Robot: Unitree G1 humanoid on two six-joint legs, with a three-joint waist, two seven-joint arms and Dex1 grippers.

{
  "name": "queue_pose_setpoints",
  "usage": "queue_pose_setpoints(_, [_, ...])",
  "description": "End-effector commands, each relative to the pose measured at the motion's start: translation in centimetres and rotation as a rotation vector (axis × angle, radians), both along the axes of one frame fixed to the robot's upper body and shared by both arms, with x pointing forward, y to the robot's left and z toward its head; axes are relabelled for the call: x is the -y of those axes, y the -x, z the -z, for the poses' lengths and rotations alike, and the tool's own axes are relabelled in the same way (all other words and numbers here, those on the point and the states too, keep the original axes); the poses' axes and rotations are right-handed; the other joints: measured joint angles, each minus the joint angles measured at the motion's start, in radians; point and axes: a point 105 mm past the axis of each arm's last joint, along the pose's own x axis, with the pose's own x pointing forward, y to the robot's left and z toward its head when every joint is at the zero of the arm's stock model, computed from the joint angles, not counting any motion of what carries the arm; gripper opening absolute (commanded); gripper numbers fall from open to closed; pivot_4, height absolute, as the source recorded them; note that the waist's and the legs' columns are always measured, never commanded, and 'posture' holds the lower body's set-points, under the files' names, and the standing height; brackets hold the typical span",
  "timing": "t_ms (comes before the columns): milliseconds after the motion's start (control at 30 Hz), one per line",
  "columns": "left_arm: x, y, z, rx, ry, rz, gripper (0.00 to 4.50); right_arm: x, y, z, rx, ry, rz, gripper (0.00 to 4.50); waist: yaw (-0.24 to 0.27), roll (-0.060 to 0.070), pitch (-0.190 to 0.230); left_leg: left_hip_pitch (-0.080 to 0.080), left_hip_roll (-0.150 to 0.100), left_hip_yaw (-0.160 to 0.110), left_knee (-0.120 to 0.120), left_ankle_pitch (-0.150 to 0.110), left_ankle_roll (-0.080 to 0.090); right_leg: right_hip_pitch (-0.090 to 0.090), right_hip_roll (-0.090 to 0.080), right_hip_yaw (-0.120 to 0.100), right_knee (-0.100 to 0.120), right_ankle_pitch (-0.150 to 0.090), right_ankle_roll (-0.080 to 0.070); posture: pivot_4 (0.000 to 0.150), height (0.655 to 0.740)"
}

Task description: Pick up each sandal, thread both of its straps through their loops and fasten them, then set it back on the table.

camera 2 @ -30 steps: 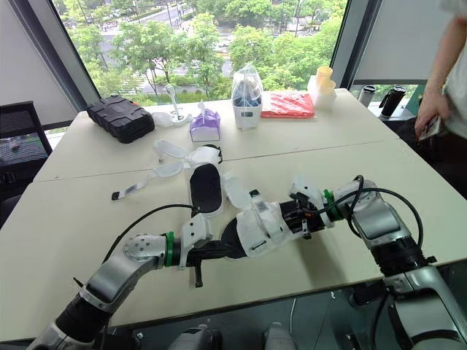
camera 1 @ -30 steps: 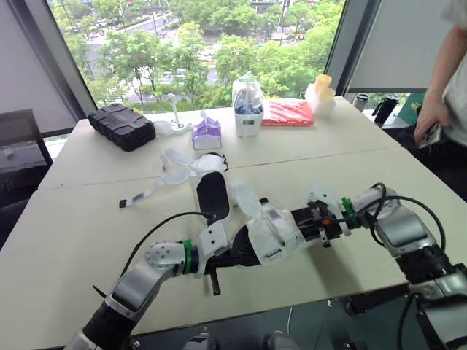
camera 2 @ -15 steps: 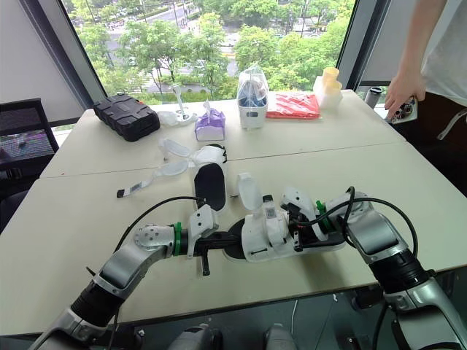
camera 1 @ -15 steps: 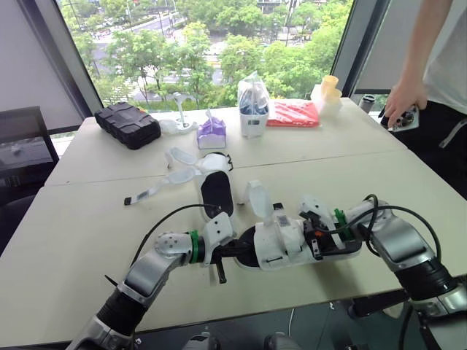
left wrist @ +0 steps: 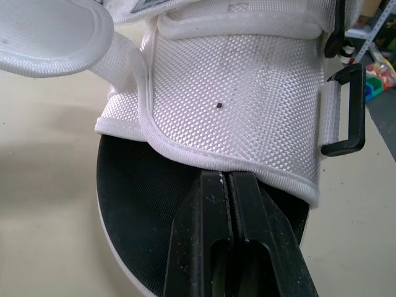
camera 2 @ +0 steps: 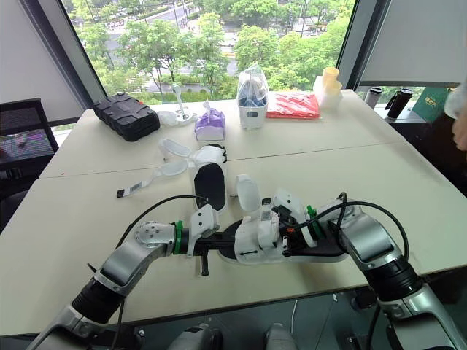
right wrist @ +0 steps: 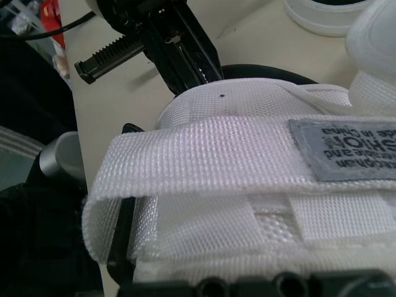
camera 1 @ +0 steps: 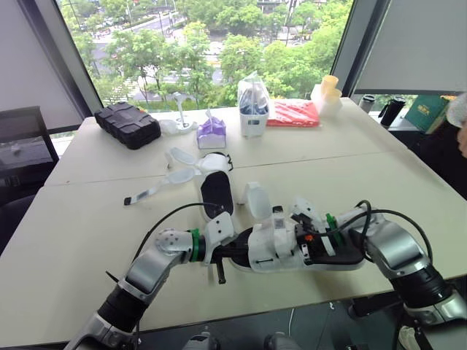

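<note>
Left eye view: 2nd sandal (camera 1: 214, 193) nr; black case (camera 1: 126, 125)

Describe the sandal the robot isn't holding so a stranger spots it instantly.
On the near table, just beyond the robot's arms, lies the loose sandal with a black footbed. Unlike the held sandal, it lies untouched, its white straps splayed flat toward the left.

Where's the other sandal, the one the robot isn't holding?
The other sandal lies near the middle of the table, just beyond the held sandal, with the purple bag farther back toward the window.
</note>
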Motion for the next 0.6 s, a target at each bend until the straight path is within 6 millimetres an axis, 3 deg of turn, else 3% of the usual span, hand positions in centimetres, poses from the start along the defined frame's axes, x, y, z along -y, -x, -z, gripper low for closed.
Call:
queue_pose_setpoints(33, [1.0,0.5,-0.5,-0.007,0.037,0.042,0.0,-0.6,0.6,-0.3,0.048,0.003,-0.051,0.06,0.001,0.0,0.0,0.0,0.0,0.0,0.0,0.0,0.0,0.0,0.0,0.0,0.0,0.0,0.0,0.15,0.74])
queue_pose_setpoints(200, [1.3,0.4,0.0,-0.03,0.033,0.057,0.0,2.0,-0.2,0.0,0.078,0.078,0.002,0.06,0.001,0.0,0.0,0.0,0.0,0.0,0.0,0.0,0.0,0.0,0.001,0.0,0.0,0.0,0.0,0.15,0.74])
queue_pose_setpoints(400, [1.0,0.6,1.0,-0.054,-0.014,0.094,0.0,6.4,-0.8,-1.5,0.143,0.195,0.042,0.06,0.002,0.0,0.0,0.0,-0.001,0.0,0.001,0.0,0.0,0.002,0.001,-0.001,-0.001,0.0,0.0,0.15,0.74])
queue_pose_setpoints(500, [0.8,0.7,1.5,-0.057,-0.031,0.111,0.0,8.2,-1.0,-3.0,0.16,0.227,0.061,0.95,0.002,0.0,0.0,0.0,0.0,0.0,0.0,0.0,0.0,0.002,0.001,-0.001,-0.002,0.0,0.0,0.15,0.74])
queue_pose_setpoints(600, [0.7,0.7,1.6,-0.057,-0.036,0.119,0.0,9.1,-1.6,-4.2,0.184,0.235,0.083,2.38,0.001,0.0,0.0,0.0,0.0,0.0,0.0,0.0,0.0,0.002,0.001,-0.001,-0.002,0.0,0.0,0.15,0.74])
